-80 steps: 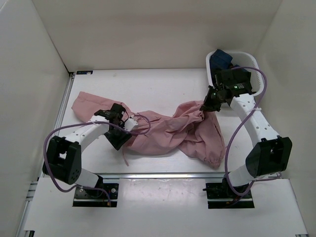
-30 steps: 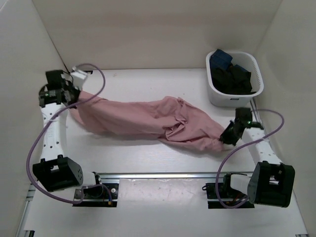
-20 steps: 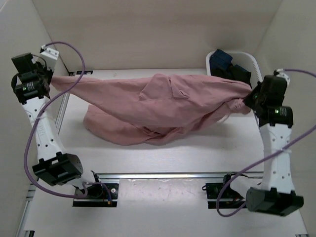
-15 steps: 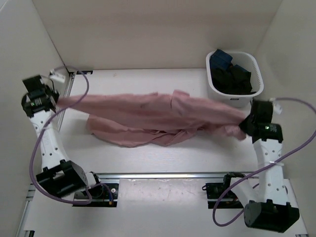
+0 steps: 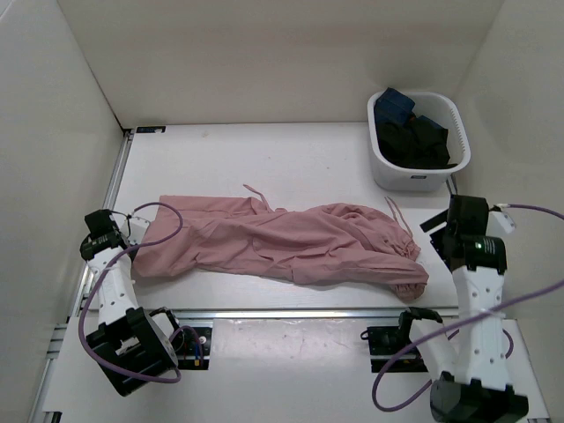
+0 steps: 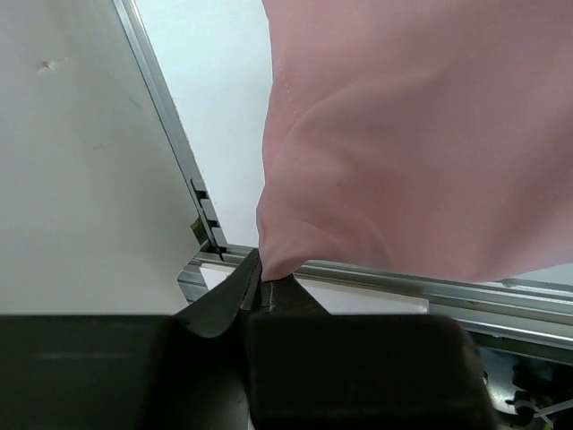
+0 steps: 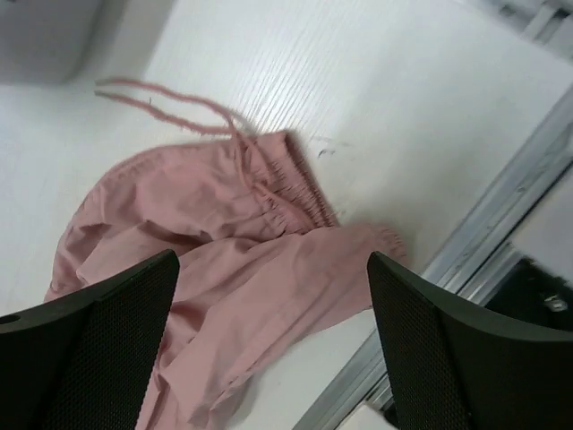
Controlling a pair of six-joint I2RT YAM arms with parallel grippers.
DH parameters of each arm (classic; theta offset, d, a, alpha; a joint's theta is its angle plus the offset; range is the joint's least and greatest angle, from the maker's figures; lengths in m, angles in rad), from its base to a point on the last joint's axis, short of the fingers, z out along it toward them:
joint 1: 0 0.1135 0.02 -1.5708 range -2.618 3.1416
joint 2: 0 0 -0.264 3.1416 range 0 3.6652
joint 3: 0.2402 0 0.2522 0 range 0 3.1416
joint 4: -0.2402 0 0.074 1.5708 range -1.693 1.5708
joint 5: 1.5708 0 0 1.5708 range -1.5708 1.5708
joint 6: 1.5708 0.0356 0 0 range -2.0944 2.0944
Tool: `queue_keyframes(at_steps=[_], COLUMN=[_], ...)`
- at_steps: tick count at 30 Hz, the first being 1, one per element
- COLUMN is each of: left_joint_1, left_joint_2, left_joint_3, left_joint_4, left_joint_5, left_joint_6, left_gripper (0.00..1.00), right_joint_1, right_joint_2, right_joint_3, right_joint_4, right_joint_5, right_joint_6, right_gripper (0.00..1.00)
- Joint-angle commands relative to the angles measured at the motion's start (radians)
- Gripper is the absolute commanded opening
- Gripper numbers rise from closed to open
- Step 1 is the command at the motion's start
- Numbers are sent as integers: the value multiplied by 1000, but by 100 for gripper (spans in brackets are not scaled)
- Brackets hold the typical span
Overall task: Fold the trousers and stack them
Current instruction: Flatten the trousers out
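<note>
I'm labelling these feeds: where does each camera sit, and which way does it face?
Top external: above and behind the arms, looking down on the table, the trousers and the basket; both arms show.
Left wrist: low by the table's left rail, looking along the left gripper, shut on the trousers.
Right wrist: raised, looking down past the open right gripper at the waistband.
All three views share the trousers.

The dusty-pink soft cloth trousers [image 5: 282, 247] lie stretched lengthwise along the table's near edge, rumpled, gathered drawstring waist at the right end.
</note>
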Motion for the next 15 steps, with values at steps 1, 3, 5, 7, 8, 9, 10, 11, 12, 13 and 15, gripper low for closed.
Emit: queue_keyframes(at_steps=[1, 3, 5, 7, 8, 9, 10, 11, 12, 13, 15], left_joint_1=[6, 6, 6, 6, 6, 17, 17, 17, 17, 17, 28], left_joint_2=[-14, -14, -14, -14, -14, -14, -14, -4, -4, 7, 16], left_joint_3=[2, -8, -8, -8, -17, -17, -17, -17, -6, 8, 21], left_joint_4=[43, 43, 43, 43, 52, 53, 62, 62, 62, 62, 74], left_joint_5=[0, 0, -11, -23, -23, -32, -32, -32, -32, -32, -32], left_joint_6=[7, 7, 7, 17, 17, 17, 17, 17, 17, 17, 17], left_gripper=[14, 14, 14, 14, 14, 14, 14, 14, 14, 14, 14], right_joint_1=[-3, 6, 29, 63, 72, 72, 72, 72, 72, 72, 72], right_joint_2=[140, 252, 285, 306, 317, 317, 331, 343, 343, 343, 354], right_joint_3=[1, -46, -83, -143, -160, -190, -206, -220, -250, -266, -278], right_joint_4=[76, 99, 110, 133, 133, 142, 142, 142, 142, 142, 153], right_joint_5=[-118, -216, -310, -350, -361, -373, -385, -397, -408, -417, -384], right_joint_6=[34, 94, 120, 160, 172, 183, 183, 183, 183, 183, 183], right_gripper=[89, 92, 92, 93, 93, 93, 93, 92, 90, 84, 35])
